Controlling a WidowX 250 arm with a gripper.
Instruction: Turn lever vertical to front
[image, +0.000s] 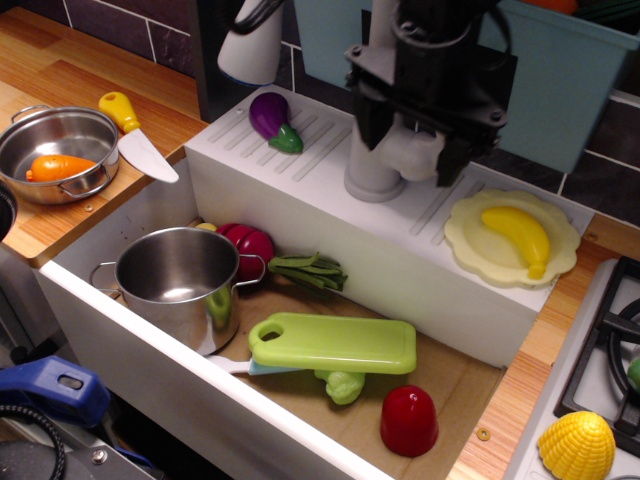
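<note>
The grey faucet column (372, 172) stands on the white ledge (300, 200) behind the sink. A light-grey rounded stub with the lever (420, 155) projects from it toward the front right. My black gripper (410, 135) hangs over the column, jaws open, one finger (366, 122) to the left of the stub and the other (453, 150) to its right. The fingers straddle the lever without visibly pressing on it. The lever's upper part is hidden behind the gripper body. The white cone spout head (250, 45) hangs at the back left.
A purple eggplant (272, 120) lies on the ledge, and a plate with a banana (515, 238) at its right. In the sink are a steel pot (180, 280), a green cutting board (333, 343) and a red cup (408, 420). A teal bin (560, 70) is behind.
</note>
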